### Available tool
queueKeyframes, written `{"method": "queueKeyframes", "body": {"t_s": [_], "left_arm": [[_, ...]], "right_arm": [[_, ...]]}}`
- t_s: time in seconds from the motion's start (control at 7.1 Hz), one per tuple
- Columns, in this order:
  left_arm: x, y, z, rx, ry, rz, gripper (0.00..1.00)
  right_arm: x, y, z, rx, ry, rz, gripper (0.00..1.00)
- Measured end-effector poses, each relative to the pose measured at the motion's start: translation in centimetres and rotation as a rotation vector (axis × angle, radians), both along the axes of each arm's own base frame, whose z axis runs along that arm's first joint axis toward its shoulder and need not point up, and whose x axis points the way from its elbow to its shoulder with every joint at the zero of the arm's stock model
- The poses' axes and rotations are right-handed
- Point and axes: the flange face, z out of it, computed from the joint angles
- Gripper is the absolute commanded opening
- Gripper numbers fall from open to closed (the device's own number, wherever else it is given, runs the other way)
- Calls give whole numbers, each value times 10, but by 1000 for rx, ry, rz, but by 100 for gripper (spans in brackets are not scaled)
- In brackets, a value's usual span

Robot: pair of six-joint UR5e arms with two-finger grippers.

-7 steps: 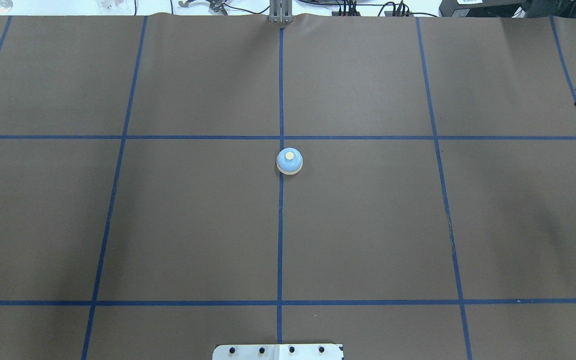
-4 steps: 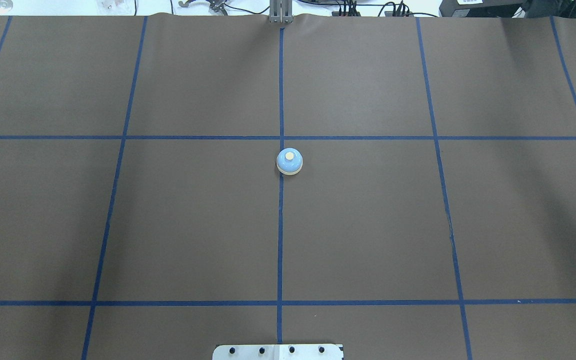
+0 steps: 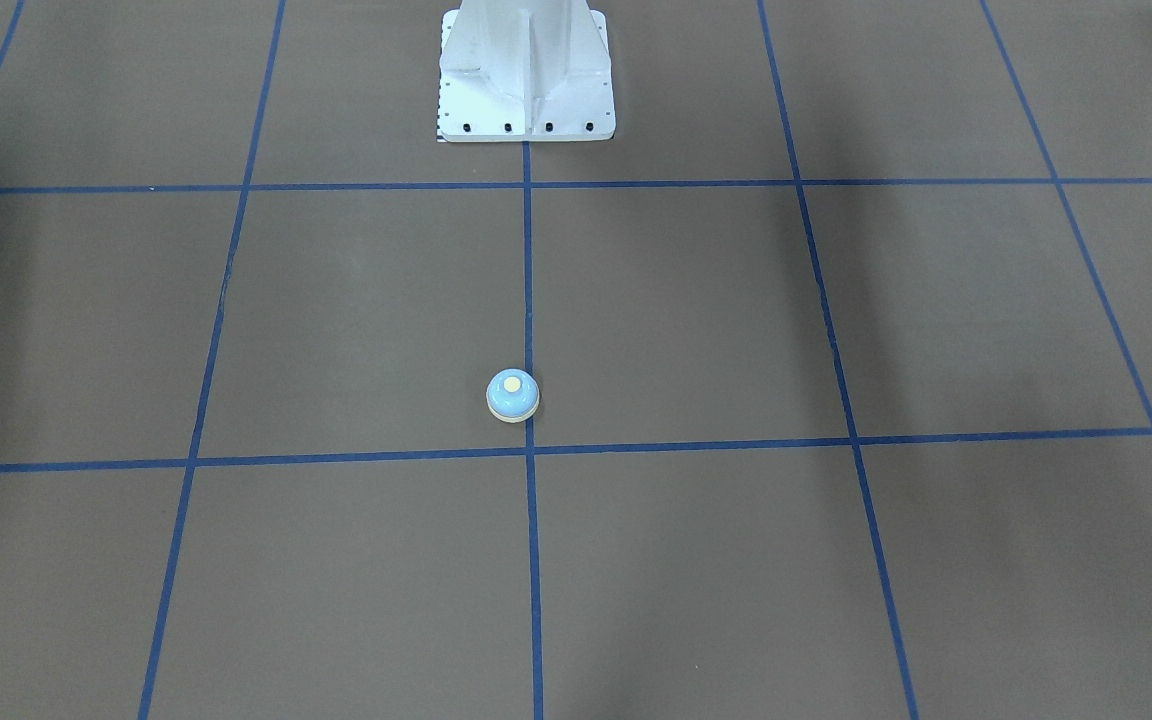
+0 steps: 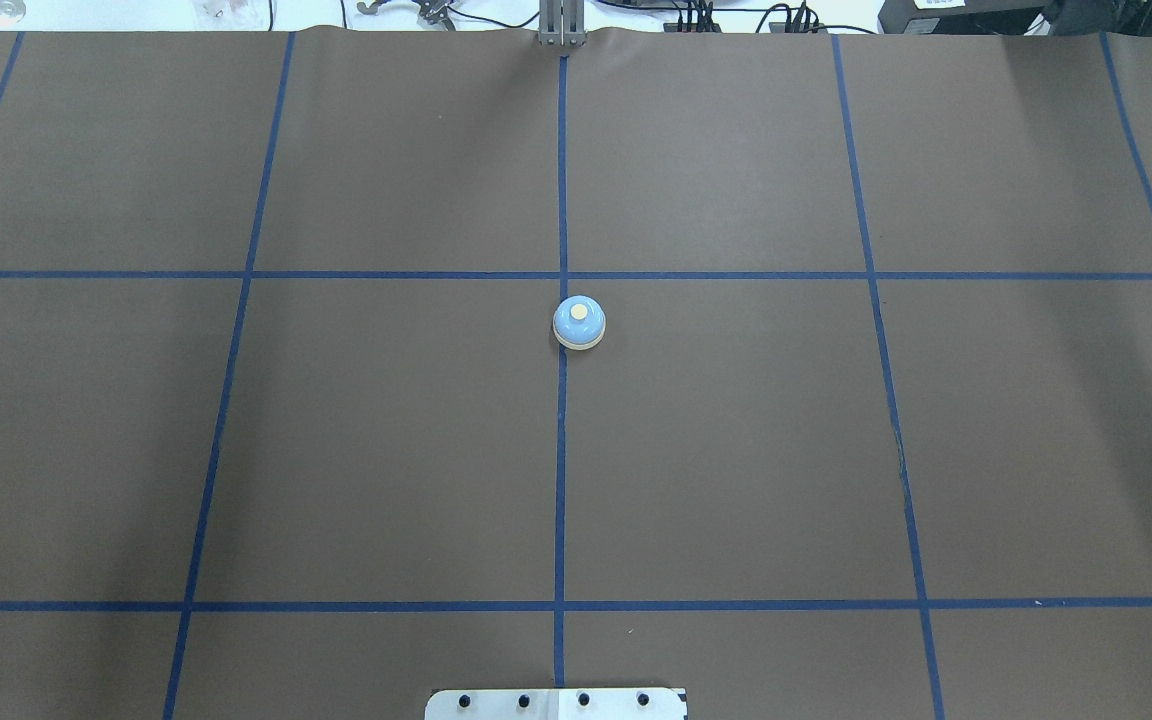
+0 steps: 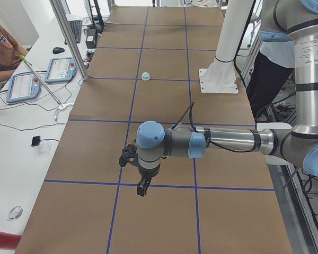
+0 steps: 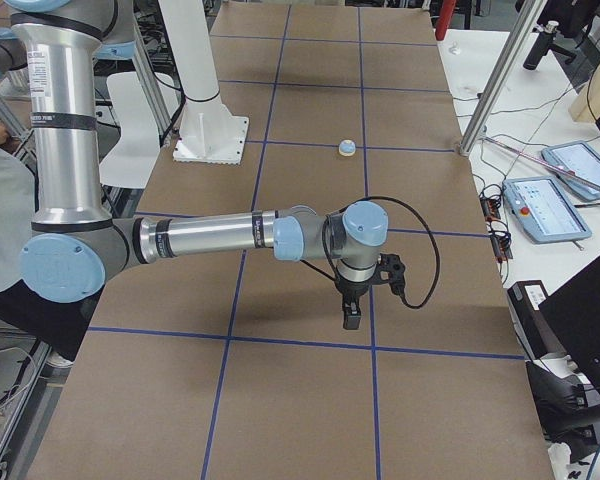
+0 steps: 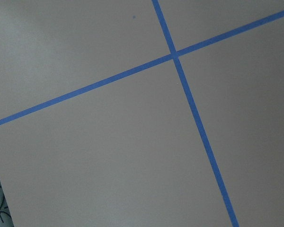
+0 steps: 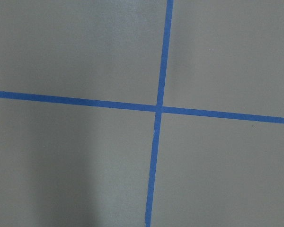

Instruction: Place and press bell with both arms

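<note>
Seen from the table's ends, the left arm point(image 5: 222, 140) and the right arm point(image 6: 210, 237) each reached out low over the brown-papered table point(image 4: 736, 450). The left gripper point(image 5: 143, 188) and right gripper point(image 6: 351, 315) pointed downward and held nothing visible. Whether their fingers were spread or closed could not be told, and both wrist views showed only paper and crossing tape.

Farther in, the bell point(image 4: 579, 322) stood upright and alone at mid-table, touching the central blue tape line point(image 4: 561, 480) and well apart from both grippers. Its cream button point(image 4: 579, 312) faced up. It lay between the white pedestal point(image 3: 526, 70) and the table edge opposite it.

Placement appeared done, and the pressing step was judged to be the one in hand, though whether a press had occurred could not be read. The next move would require one arm to travel inward, centre a fingertip over the button and descend vertically. An off-centre push could slide the light bell.
</note>
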Motion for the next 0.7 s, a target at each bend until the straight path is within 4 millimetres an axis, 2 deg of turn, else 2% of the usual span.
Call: {"method": "queueKeyframes", "body": {"t_s": [0.28,0.7], "left_arm": [[0,0,7,-25,3,-15,100],[1,-1,5,-75,10,-83,100]], "right_arm": [[3,12,7,-20,-56,9,100],[3,17,8,-28,-82,11,100]]}}
